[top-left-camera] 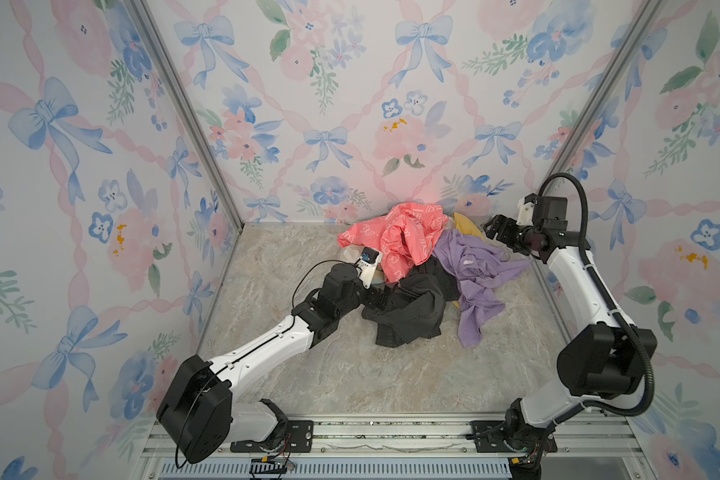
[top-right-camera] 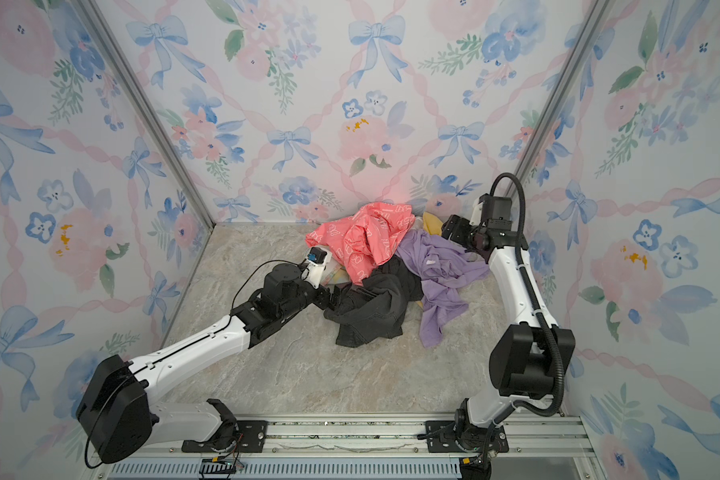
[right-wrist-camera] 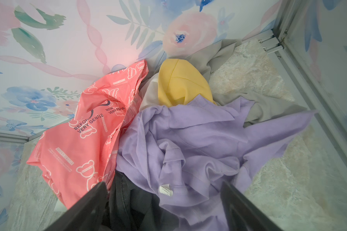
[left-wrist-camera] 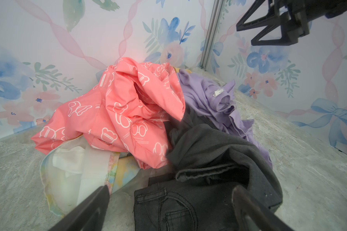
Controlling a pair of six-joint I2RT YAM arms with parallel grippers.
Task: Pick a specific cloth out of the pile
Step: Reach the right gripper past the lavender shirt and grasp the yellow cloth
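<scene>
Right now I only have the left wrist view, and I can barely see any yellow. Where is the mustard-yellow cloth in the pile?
Observer: At the back of the pile. The mustard-yellow cloth pokes out by the rear wall, between the coral-pink garment and a grey garment.
Operator: Is it free to pull?
Observer: Not quite. The lilac garment lies over its near edge.
Operator: Which gripper is nearer?
Observer: The right gripper. In a top view it sits just beside the yellow cloth, though I cannot tell whether it touches.
</scene>
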